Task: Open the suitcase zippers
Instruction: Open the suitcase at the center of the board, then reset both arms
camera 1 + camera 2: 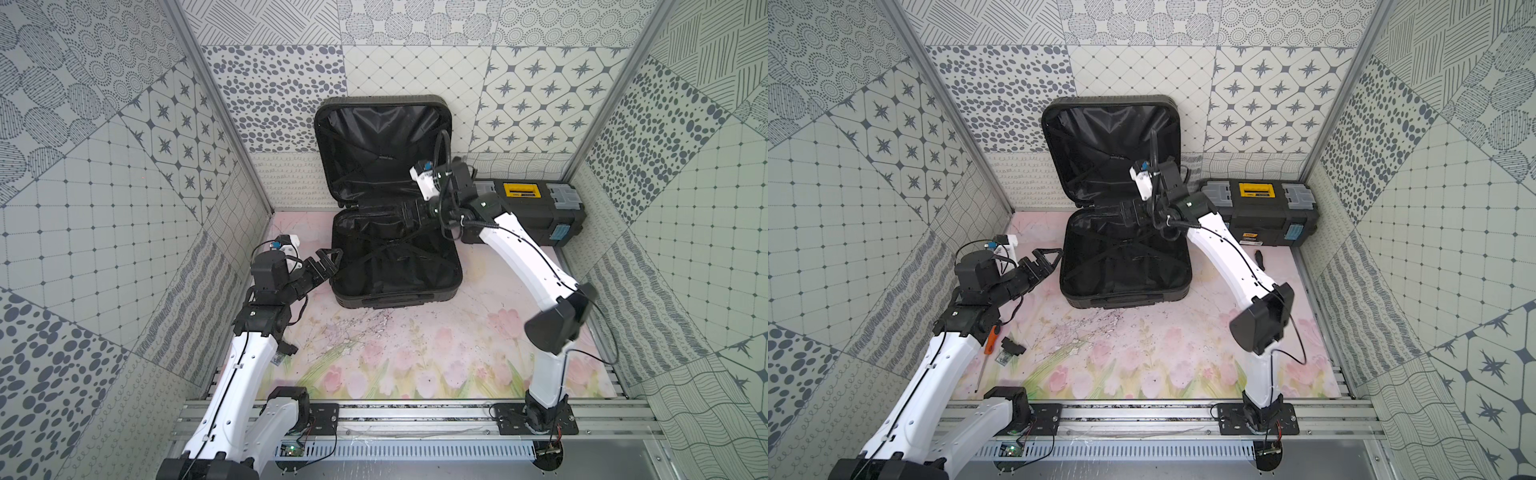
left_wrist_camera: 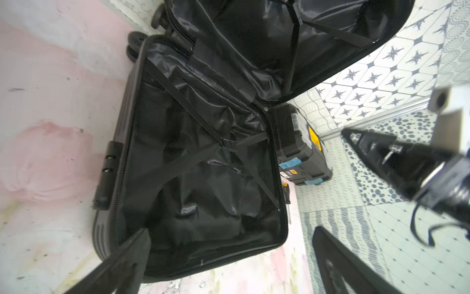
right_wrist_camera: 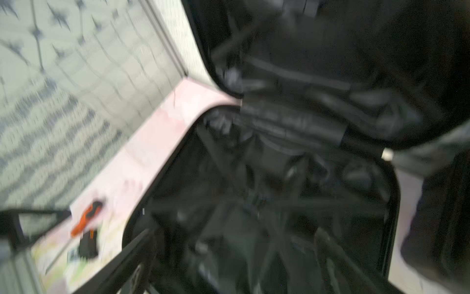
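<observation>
The left arm rises from its base in front of the suitcase, bends at the elbow and stretches toward the left side of the case. The left gripper hovers well above the left rim of the lower half and does not touch it. In the left wrist view its fingers stand wide apart and nothing is between them.

The right arm goes from its base up to a high elbow, and from there the forearm slopes down over the right rim of the suitcase. The right gripper is high above the lower half, in front of the raised upper half, and it points to the left. The right wrist view is blurred, but its fingers are seen far from each other with only lining behind them, so they hold nothing.

The suitcase is fully open at the back of the bench. Its lower half lies flat on the bench and its upper half leans against the back wall. The zippers are parted: the toothed track runs bare along the rim of the lower half. Both halves contain only black lining and crossed straps.

A black toolbox with a yellow handle stands just right of the suitcase, its lid down. An orange screwdriver lies on the bench left of the case, near the left arm.
</observation>
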Tool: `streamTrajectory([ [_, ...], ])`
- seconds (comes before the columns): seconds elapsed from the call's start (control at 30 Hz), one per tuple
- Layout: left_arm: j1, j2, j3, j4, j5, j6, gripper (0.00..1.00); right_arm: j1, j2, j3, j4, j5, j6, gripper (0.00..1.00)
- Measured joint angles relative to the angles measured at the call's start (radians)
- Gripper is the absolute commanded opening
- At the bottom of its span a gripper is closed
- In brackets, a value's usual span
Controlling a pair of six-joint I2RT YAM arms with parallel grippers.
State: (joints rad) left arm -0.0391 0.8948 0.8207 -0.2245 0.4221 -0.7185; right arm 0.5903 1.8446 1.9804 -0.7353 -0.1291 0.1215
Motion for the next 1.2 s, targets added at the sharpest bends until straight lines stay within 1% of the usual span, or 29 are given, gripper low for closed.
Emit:
streamTrajectory([
  [0.07,0.000,-0.020,-0.001,-0.013,-0.047,0.027,0.99,0.003,-0.189,-0.339,0.107,0.027,0.000,0.99],
  [0.1,0.000,-0.027,-0.002,-0.017,-0.064,0.037,0.99,-0.003,-0.254,-0.438,0.138,0.039,0.001,0.99],
  [0.13,0.000,-0.036,-0.005,-0.016,-0.082,0.054,0.99,-0.017,-0.318,-0.522,0.170,0.047,0.003,0.99],
  [0.23,0.000,-0.055,-0.029,-0.011,-0.143,0.122,0.99,-0.093,-0.485,-0.695,0.298,0.079,0.034,0.99],
  [0.33,0.005,-0.069,-0.090,0.023,-0.220,0.220,0.99,-0.179,-0.671,-0.908,0.481,0.158,0.049,0.99],
  [0.43,0.019,-0.054,-0.185,0.097,-0.285,0.336,0.99,-0.219,-0.853,-1.182,0.688,0.256,-0.002,0.99],
  [0.5,0.035,-0.024,-0.263,0.173,-0.315,0.405,0.99,-0.245,-0.918,-1.359,0.795,0.303,-0.047,0.99],
  [0.53,0.044,-0.007,-0.300,0.211,-0.327,0.429,0.99,-0.265,-0.927,-1.415,0.825,0.312,-0.061,0.99],
  [0.63,0.087,0.084,-0.417,0.343,-0.343,0.496,0.99,-0.342,-0.886,-1.540,0.906,0.338,-0.105,0.99],
  [0.73,0.118,0.206,-0.484,0.477,-0.348,0.531,0.99,-0.412,-0.812,-1.637,1.013,0.354,-0.114,0.99],
  [0.9,0.137,0.442,-0.576,0.795,-0.343,0.566,0.99,-0.537,-0.630,-1.785,1.338,0.288,-0.087,0.99],
  [0.97,0.141,0.554,-0.597,0.954,-0.348,0.583,0.99,-0.547,-0.539,-1.795,1.463,0.239,-0.087,0.99],
  [1.03,0.146,0.626,-0.599,1.075,-0.346,0.595,0.99,-0.549,-0.456,-1.792,1.578,0.196,-0.090,0.99],
  [1.13,0.135,0.660,-0.549,1.101,-0.338,0.613,0.99,-0.549,-0.311,-1.782,1.750,0.146,-0.095,0.99],
  [1.17,0.122,0.667,-0.521,1.105,-0.339,0.625,0.99,-0.549,-0.274,-1.769,1.763,0.127,-0.096,0.99],
  [1.2,0.111,0.669,-0.503,1.104,-0.341,0.633,0.99,-0.549,-0.270,-1.748,1.724,0.119,-0.098,0.99],
])
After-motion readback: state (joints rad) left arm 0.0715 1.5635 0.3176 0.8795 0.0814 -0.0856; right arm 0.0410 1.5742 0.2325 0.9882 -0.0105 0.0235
